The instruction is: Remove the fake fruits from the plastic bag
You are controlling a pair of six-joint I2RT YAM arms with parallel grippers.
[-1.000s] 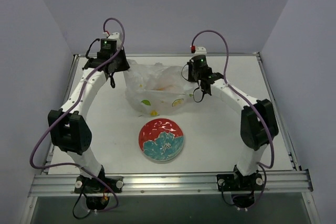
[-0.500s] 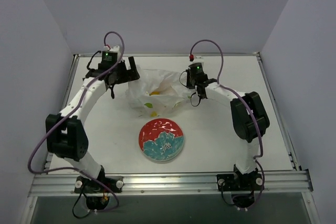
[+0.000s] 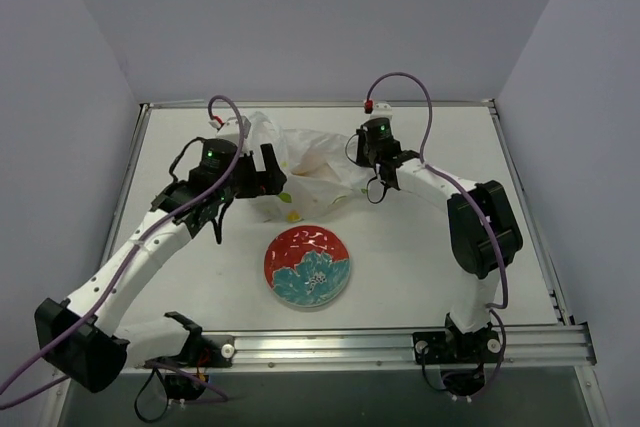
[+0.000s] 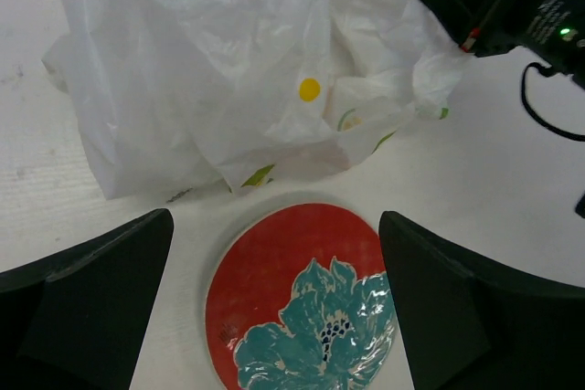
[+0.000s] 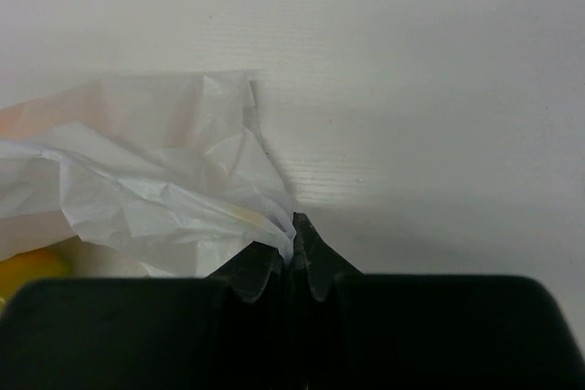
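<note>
The plastic bag point(image 3: 305, 157) lies crumpled at the back middle of the table, white and wrinkly. My right gripper point(image 5: 294, 226) is shut on a fold of its right edge. A yellow fake fruit point(image 5: 27, 269) shows through the film at the lower left of the right wrist view. Small yellow point(image 4: 310, 89) and green point(image 4: 259, 175) spots mark the bag's front; I cannot tell whether they are fruit or print. My left gripper point(image 4: 276, 221) hangs open and empty over the bag's left part.
A red plate with a teal flower point(image 3: 307, 265) sits in front of the bag, also seen as the plate point(image 4: 274, 271) in the left wrist view. The right arm's wrist point(image 4: 516, 2) is near the bag's right side. Grey walls enclose the table.
My left gripper has opened and let go of the bag's left edge, then swung from the back left toward the bag's front. The bag has slumped. The right gripper stays shut on it.
</note>
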